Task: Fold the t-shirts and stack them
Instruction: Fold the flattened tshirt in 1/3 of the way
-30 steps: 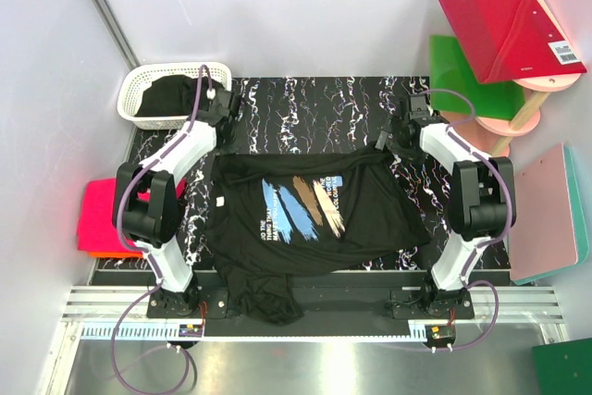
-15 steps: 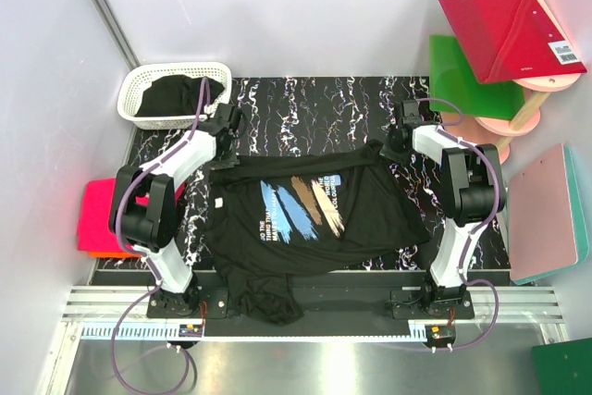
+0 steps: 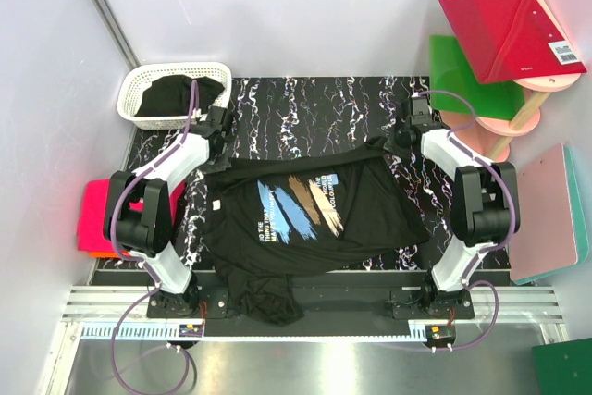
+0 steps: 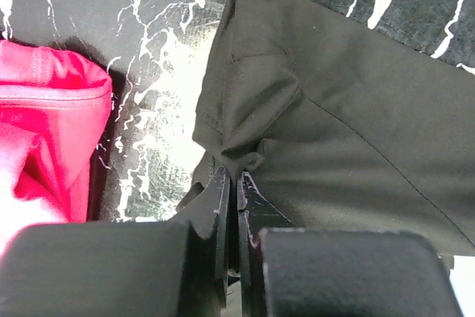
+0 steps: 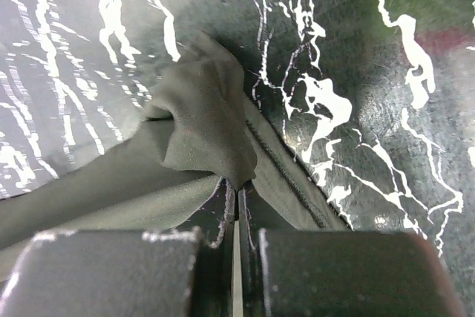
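T-shirt [image 3: 310, 221] black, brushstroke print up, hem rumpled

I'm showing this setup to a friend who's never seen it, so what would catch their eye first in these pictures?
First, the black cloth t-shirt with a blue, tan and white brushstroke print, spread on the middle of the black white-veined table, its far corners pinched by the left gripper and right gripper. Next, the bright red flat board at the far right, and the folded hot-pink cloth beside the table's left edge.
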Action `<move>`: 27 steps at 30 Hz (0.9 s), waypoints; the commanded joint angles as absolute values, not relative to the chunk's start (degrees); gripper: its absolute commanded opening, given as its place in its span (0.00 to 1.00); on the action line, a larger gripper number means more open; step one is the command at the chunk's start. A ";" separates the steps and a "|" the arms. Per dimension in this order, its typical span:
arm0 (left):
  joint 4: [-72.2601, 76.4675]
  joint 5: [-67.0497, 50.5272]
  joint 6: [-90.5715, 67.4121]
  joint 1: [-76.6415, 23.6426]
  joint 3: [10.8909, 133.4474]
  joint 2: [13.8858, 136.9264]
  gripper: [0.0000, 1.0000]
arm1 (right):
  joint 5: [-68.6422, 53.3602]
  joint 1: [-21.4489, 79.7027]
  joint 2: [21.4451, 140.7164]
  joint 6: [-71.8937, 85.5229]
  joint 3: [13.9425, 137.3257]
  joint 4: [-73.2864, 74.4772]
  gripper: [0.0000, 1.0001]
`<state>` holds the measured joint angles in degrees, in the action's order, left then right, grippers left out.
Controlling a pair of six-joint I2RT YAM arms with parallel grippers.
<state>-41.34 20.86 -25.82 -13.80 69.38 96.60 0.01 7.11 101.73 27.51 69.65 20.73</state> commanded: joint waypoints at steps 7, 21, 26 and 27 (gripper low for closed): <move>-44.03 24.08 -26.72 -13.36 67.51 91.67 0.00 | 5.62 7.38 96.24 27.77 68.29 21.44 0.00; -46.23 26.28 -28.30 -14.94 65.22 96.05 0.00 | 8.35 7.38 103.78 28.91 66.88 27.95 0.00; -46.40 26.19 -28.92 -15.99 63.90 97.29 0.00 | 9.14 7.38 108.19 30.32 67.50 29.88 0.00; -46.41 26.37 -29.00 -16.26 63.81 97.56 0.00 | 9.05 7.38 109.06 30.41 67.67 30.14 0.00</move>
<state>-45.21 22.90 -28.38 -15.70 64.79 97.03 5.32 7.40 106.54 29.28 67.22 27.35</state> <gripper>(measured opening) 0.052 0.014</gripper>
